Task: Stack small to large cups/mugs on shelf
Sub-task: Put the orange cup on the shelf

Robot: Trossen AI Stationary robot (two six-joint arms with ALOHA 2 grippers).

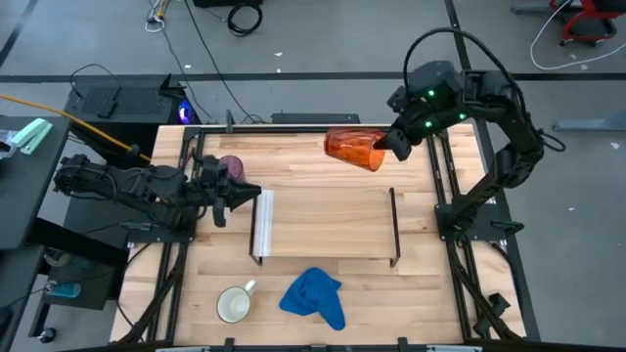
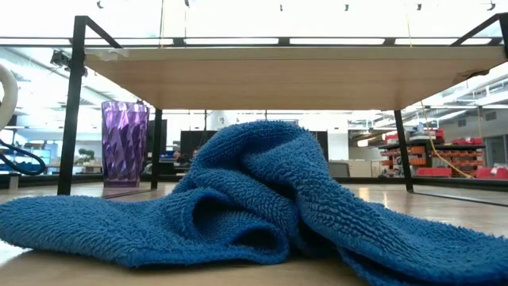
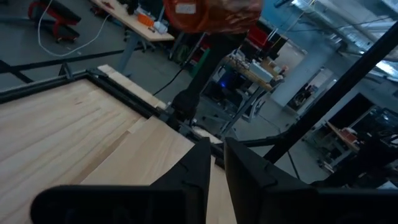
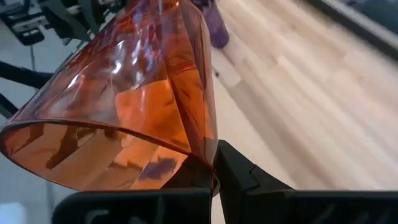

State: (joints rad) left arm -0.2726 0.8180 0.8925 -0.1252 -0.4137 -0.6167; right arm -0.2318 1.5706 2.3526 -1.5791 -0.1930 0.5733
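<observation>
The translucent orange cup [image 1: 352,149] hangs on its side in my right gripper [image 1: 391,145], above the table's far part beyond the shelf [image 1: 328,225]. It fills the right wrist view [image 4: 124,93]. The purple cup [image 1: 231,168] stands upright on the table at the far left, also visible under the shelf in the low view [image 2: 125,143]. The white mug [image 1: 235,303] stands on its base near the table's near edge. My left gripper [image 1: 243,196] is slightly open and holds nothing; it hovers by the shelf's white-strip end [image 1: 264,223]. My right gripper pinches the orange cup's wall at its wide rim [image 4: 208,152], with one finger inside the mouth and one outside. The fingers come from the table's right side, slanting down. The cup is lifted clear and tipped on its side, with its base pointing toward the table's left.
A crumpled blue cloth [image 1: 315,296] lies on the table near its near edge, beside the mug, and fills the low view [image 2: 254,199]. The shelf board [image 2: 294,75] stands on thin black legs [image 2: 73,111]. Black frame rails run along the table's sides.
</observation>
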